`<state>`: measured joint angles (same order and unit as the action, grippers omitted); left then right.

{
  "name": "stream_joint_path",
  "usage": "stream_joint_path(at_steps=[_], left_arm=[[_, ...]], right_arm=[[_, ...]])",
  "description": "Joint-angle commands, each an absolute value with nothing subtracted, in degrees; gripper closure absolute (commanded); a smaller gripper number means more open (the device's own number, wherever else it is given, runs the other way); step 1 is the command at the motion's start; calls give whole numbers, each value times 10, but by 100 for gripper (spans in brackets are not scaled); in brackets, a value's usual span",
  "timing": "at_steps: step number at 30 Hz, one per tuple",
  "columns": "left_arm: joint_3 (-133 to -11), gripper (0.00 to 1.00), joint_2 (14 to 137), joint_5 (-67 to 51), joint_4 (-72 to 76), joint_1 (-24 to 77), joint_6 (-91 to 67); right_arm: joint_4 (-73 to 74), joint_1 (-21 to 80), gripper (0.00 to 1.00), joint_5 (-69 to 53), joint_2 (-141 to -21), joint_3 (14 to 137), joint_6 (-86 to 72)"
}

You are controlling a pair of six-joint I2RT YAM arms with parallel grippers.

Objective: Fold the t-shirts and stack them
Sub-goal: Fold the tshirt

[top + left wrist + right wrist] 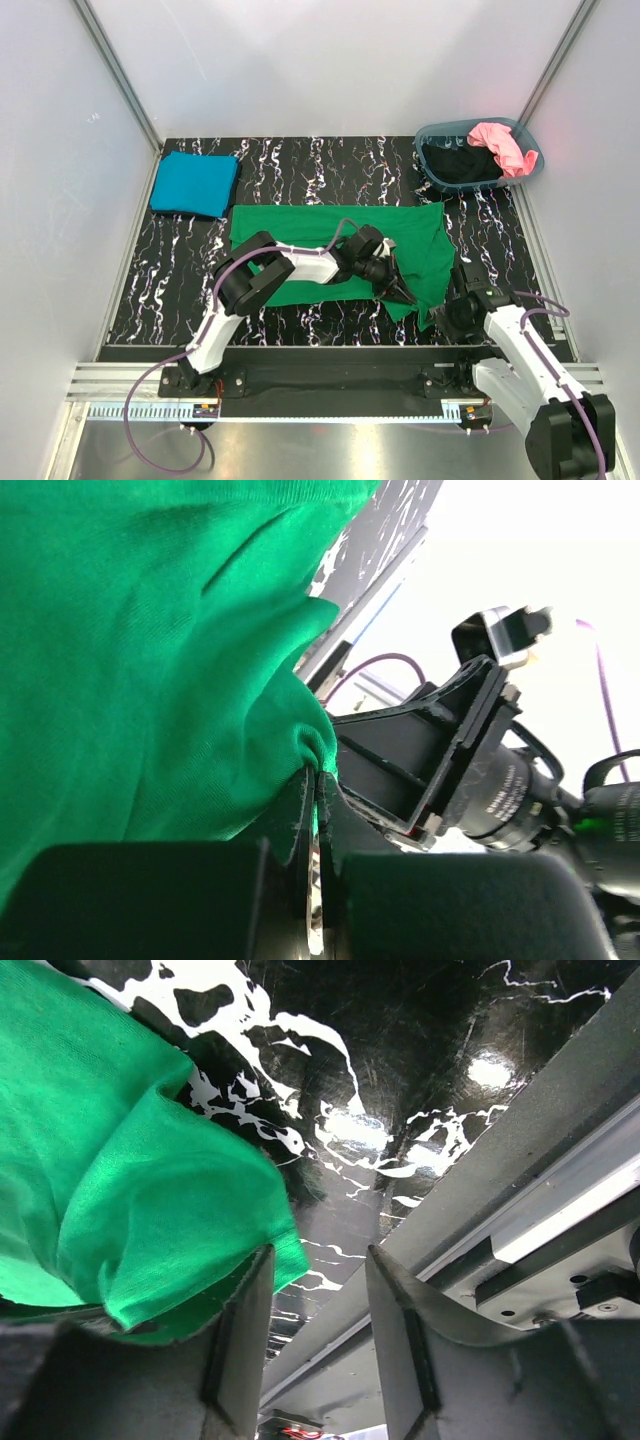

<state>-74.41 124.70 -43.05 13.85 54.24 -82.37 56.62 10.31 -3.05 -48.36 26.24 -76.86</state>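
A bright green t-shirt (330, 240) lies spread across the middle of the table. My left gripper (401, 291) is shut on a fold of this cloth near its front right edge. In the left wrist view the green t-shirt (150, 650) bunches into the closed left gripper (320, 777). My right gripper (452, 308) stands open by the shirt's front right corner. In the right wrist view, the green t-shirt's corner (150, 1190) hangs against the left finger, and the gap of the right gripper (320, 1256) holds nothing. A folded teal t-shirt (195, 183) rests at the back left.
A grey-blue oval basket (436, 134) at the back right holds a black t-shirt (458, 162) and a pink t-shirt (502, 147). White walls enclose the black marbled table (300, 160). A metal rail (520, 1200) runs along the front edge near my right gripper.
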Motion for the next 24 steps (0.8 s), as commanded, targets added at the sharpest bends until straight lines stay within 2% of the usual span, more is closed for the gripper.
stream_joint_path(at_steps=[1,8,13,24], left_arm=[[-744,100,1250,-461,199,538,-885],[-737,100,1252,-465,220,537,-925],[-741,100,1247,-456,122,536,-861],[-740,100,1249,-430,45,536,-813]], right_arm=[[575,107,50,-15,-476,279,-794],[579,107,46,11,-460,279,-841],[567,107,46,37,-466,267,-866],[524,108,49,51,-588,298,-824]])
